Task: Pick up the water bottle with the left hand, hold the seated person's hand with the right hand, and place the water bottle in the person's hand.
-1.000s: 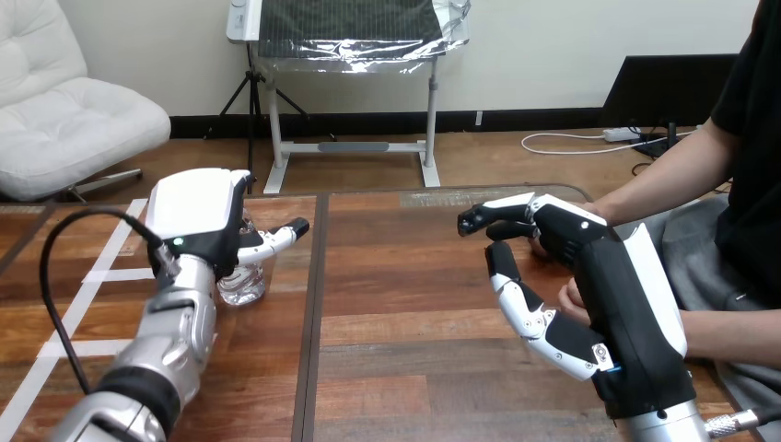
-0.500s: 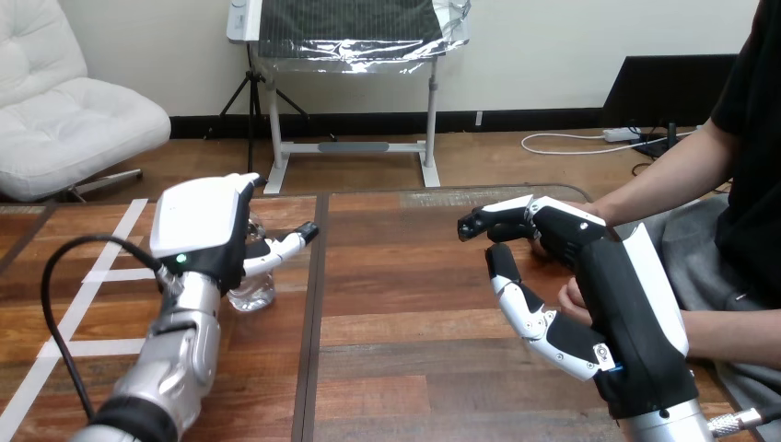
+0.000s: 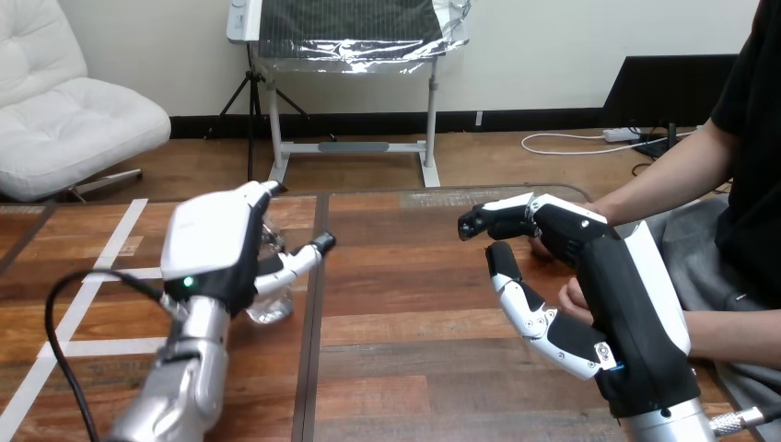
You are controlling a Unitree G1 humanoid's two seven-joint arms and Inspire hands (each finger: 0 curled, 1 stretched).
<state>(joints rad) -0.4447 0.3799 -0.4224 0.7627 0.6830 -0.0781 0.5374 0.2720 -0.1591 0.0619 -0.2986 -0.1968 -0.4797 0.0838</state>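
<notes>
A clear water bottle (image 3: 270, 306) is at the table's left, mostly hidden behind my left hand (image 3: 216, 253), whose fingers and thumb are curled round it. Its base is at or just above the wood; I cannot tell which. At the right, my right hand (image 3: 617, 313) is raised on edge, palm facing left, fingers loosely bent and thumb stretched out, with nothing between them. The person's hand (image 3: 571, 295) lies just behind it near the table's right edge and is largely covered. I cannot tell whether the two touch.
The wooden table (image 3: 405, 368) has a dark seam (image 3: 311, 368) running front to back beside the bottle. White tape strips (image 3: 101, 267) cross its left part. The person's forearm (image 3: 672, 184) comes in from the upper right, another (image 3: 737, 331) rests lower right.
My left hand has carried the water bottle to the right and a little nearer, towards the seam. My right hand and the person's hand have barely moved.
</notes>
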